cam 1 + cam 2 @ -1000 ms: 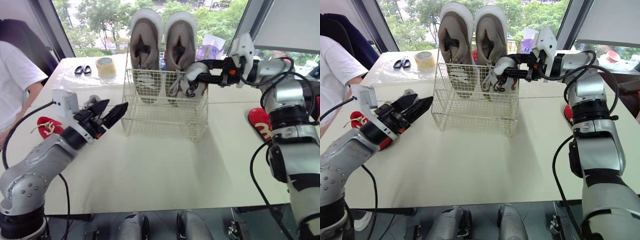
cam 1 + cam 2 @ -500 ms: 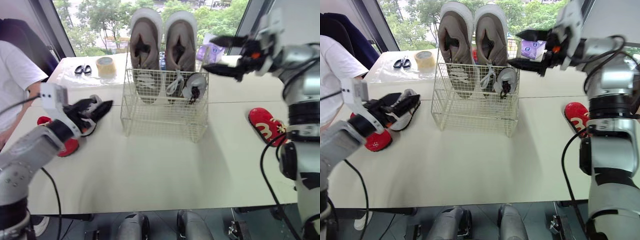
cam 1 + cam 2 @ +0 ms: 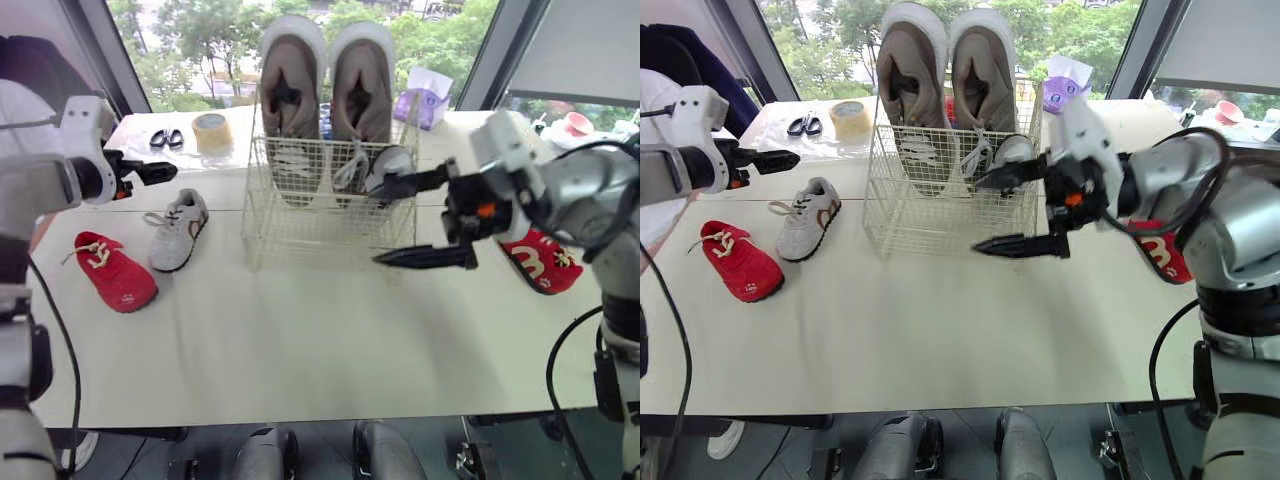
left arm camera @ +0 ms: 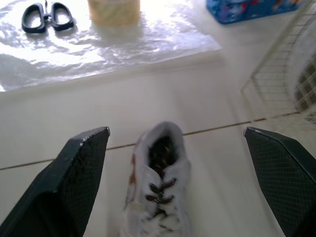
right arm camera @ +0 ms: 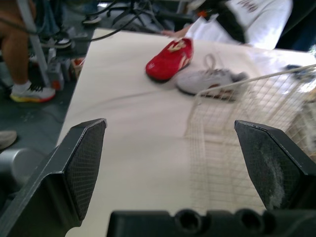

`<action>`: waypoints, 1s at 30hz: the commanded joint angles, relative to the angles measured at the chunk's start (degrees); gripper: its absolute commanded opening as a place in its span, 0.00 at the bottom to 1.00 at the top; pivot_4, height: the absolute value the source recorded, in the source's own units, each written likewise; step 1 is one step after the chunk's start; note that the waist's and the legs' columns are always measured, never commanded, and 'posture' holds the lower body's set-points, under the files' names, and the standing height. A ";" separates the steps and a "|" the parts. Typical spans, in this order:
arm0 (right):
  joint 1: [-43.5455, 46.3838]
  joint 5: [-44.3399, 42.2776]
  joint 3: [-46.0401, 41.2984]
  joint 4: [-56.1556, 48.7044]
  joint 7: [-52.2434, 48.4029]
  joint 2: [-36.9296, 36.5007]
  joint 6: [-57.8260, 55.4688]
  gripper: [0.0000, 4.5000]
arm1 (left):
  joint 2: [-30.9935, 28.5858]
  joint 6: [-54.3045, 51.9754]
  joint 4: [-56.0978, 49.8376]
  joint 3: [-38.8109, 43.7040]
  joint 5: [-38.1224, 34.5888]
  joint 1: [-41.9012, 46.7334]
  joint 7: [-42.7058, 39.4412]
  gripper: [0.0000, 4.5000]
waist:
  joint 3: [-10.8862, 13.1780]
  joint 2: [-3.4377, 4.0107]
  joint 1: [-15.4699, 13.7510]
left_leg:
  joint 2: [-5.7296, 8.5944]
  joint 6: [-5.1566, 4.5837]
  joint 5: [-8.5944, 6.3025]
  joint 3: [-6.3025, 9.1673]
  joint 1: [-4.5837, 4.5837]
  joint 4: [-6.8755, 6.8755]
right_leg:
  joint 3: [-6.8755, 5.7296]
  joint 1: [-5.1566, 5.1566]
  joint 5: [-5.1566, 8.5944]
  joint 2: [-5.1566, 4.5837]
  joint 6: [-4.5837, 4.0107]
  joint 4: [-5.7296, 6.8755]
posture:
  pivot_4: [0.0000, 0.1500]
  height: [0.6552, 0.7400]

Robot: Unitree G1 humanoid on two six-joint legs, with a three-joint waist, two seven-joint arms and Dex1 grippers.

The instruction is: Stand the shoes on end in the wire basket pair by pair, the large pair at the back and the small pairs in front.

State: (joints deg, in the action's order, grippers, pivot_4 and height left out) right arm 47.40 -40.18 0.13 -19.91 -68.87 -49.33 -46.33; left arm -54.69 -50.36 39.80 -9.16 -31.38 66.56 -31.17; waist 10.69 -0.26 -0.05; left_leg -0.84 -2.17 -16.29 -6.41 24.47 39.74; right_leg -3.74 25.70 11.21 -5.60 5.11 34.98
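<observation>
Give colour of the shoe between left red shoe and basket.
Shoe: light grey, brown side marks; best in right eye view.

Looks like a robotics test room in an office-type building: tall windows (image 3: 180, 50) giving onto trees, one long white table (image 3: 300, 340) as bench, scissors (image 3: 165, 139) and tape roll (image 3: 211, 131) on a plastic sheet (image 4: 123, 39), tissue box (image 3: 427, 100), cables (image 5: 123, 7) trailing over a dark floor (image 5: 29, 113), a person in a white shirt (image 5: 256, 12) alongside
</observation>
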 commanded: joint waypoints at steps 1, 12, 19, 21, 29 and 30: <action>-0.64 -2.85 -3.66 -4.38 3.79 0.26 -1.32 0.99 | 1.97 8.04 13.80 -4.30 11.40 7.66 -7.89 1.00 | 0.04 -0.08 -0.02 | -0.02 0.03 0.02 -0.04 0.02 0.00 | 0.01 0.04 0.00 0.00 0.00 0.00 | 1.00 1.00; -2.83 -6.59 -6.86 -8.54 13.24 1.02 -3.90 1.00 | 12.51 20.17 36.10 -3.38 27.50 10.94 -11.55 0.88 | 0.18 -0.39 -0.52 | -0.21 -0.27 -0.16 -0.11 0.53 0.30 | 0.05 0.54 0.04 -0.06 0.08 0.16 | 1.00 1.00; -2.71 -9.77 -8.13 -10.58 17.93 0.87 -5.87 1.00 | 14.69 20.82 37.63 1.74 30.02 10.00 -8.27 0.13 | 0.17 -0.40 -0.56 | -0.20 -0.35 -0.19 -0.06 0.63 0.37 | 0.03 0.64 0.02 -0.08 0.08 0.25 | 1.00 1.00; -2.68 -10.20 -8.20 -10.64 18.49 0.54 -6.04 1.00 | 14.72 20.74 37.63 2.84 30.62 10.17 -8.21 0.01 | 0.17 -0.40 -0.57 | -0.20 -0.37 -0.19 -0.05 0.63 0.38 | 0.02 0.63 0.02 -0.08 0.08 0.26 | 1.00 1.00; -2.37 -9.56 -7.78 -9.12 19.13 -0.75 -5.29 1.00 | 11.40 17.52 35.78 16.25 24.06 17.81 -2.87 0.01 | 0.33 -0.69 -0.54 | -0.19 -0.37 -0.18 -0.01 0.69 0.39 | -0.01 0.66 0.01 -0.07 0.10 0.26 | 1.00 1.00; -2.24 -9.37 -7.66 -8.71 19.04 -0.80 -5.08 1.00 | 10.99 17.12 35.23 17.98 23.01 19.18 -2.34 0.01 | 0.33 -0.77 -0.56 | -0.19 -0.36 -0.18 0.03 0.76 0.41 | -0.04 0.71 0.00 -0.06 0.11 0.27 | 1.00 1.00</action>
State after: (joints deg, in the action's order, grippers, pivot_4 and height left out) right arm 43.97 -49.71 -6.01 -28.59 -49.83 -49.52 -52.46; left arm -41.37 -33.18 78.16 4.98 -5.58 80.98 -34.42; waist 11.02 -1.03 -0.61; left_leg -1.03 -2.34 -16.36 -6.32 25.31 40.16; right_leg -3.82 26.43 11.20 -5.66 5.24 35.25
